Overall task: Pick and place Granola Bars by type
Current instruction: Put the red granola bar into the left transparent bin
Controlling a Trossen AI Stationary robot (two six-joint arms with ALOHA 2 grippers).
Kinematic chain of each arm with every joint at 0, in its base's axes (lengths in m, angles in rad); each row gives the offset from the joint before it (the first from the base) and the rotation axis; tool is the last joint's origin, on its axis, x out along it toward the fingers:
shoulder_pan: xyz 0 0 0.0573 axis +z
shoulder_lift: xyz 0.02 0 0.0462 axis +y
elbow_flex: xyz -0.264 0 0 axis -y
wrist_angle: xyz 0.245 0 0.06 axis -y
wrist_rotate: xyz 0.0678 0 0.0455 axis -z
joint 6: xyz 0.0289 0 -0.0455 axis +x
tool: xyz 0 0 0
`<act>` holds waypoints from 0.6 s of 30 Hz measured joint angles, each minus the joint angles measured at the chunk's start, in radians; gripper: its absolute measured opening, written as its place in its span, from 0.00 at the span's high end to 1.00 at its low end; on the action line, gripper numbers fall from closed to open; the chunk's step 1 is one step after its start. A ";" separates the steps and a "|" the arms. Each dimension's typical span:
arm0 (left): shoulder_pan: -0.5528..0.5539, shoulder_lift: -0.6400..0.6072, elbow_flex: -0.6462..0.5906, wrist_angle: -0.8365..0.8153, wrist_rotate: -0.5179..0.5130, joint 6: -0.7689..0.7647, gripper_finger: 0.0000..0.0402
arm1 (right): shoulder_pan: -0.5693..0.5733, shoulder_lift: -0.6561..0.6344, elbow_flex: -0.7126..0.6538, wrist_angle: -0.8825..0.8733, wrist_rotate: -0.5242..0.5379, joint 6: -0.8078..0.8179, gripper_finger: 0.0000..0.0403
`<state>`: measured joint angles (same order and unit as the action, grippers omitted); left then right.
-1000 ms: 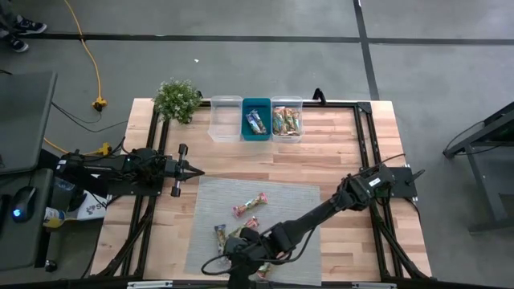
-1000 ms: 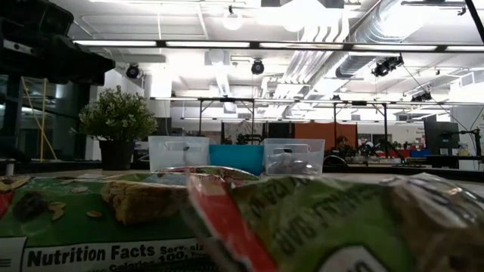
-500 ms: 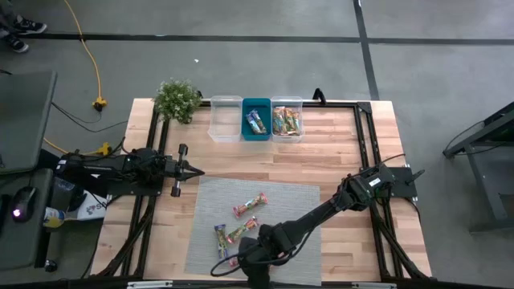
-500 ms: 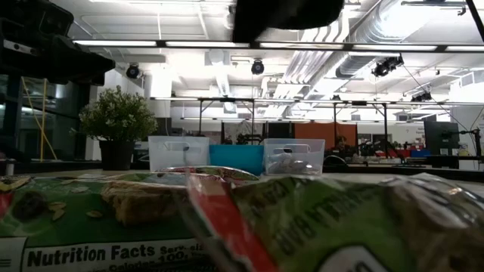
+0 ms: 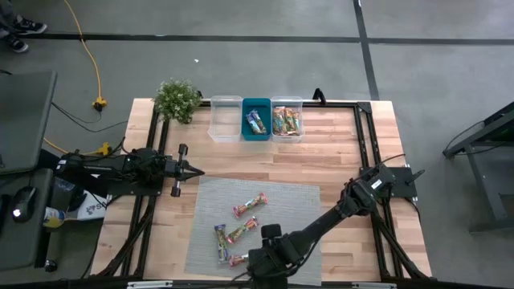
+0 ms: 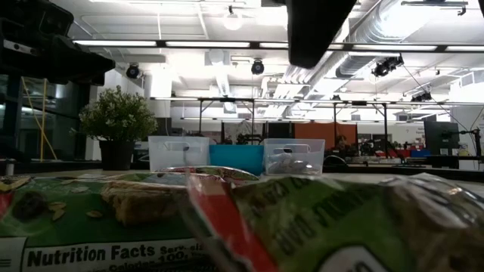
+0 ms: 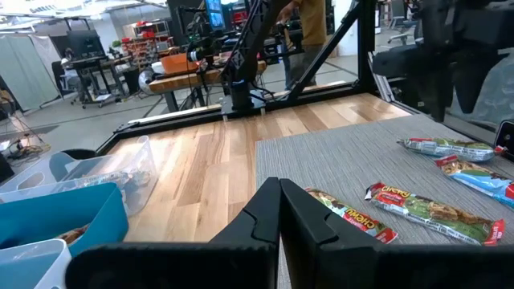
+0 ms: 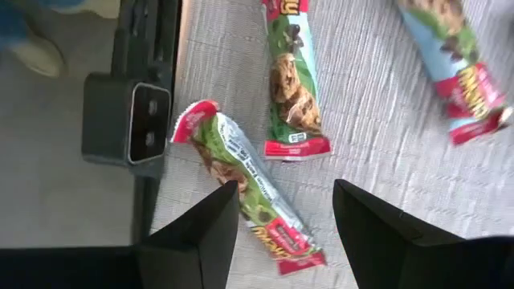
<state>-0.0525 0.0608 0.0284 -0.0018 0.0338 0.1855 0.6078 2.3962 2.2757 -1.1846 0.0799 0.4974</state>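
Several wrapped Granola Bars lie flat on the grey mat (image 5: 257, 193): a pink one (image 5: 250, 205), a green one (image 5: 241, 231), a blue one (image 5: 220, 239) and a green, red-ended one (image 5: 238, 259) by the mat's near edge. My right gripper (image 5: 255, 265) hangs open above that last bar (image 8: 245, 197), its fingers on either side, touching nothing. The same bar fills the low view's foreground (image 6: 302, 227). My left gripper (image 5: 193, 171) waits shut at the mat's far left corner, its fingers (image 7: 279, 209) pointing toward the bars (image 7: 426, 210).
Three bins stand in a row at the far edge: an empty clear one (image 5: 226, 119), a teal one (image 5: 256, 120) and a clear one (image 5: 287, 120), the last two holding bars. A potted plant (image 5: 177, 98) stands left of them. A small black camera box (image 8: 128, 116) sits beside the near bar.
My right gripper has moved mainly to the right, staying open. It has uncovered the bars it hung over. In the low view its dark shape has come in at the top and slid right.
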 joint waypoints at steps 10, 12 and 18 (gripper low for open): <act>0.000 0.000 0.000 0.000 0.000 0.000 1.00 | 0.042 0.001 -0.060 0.017 0.042 -0.079 0.54; 0.000 0.000 0.000 0.000 0.000 0.000 1.00 | 0.050 0.000 -0.088 0.038 0.039 -0.078 0.54; 0.000 0.000 0.000 0.000 0.000 0.000 1.00 | 0.065 0.002 -0.165 0.089 0.031 -0.079 0.54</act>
<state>-0.0527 0.0611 0.0284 -0.0018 0.0338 0.1855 0.6728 2.3978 2.1111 -1.0958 0.1107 0.4180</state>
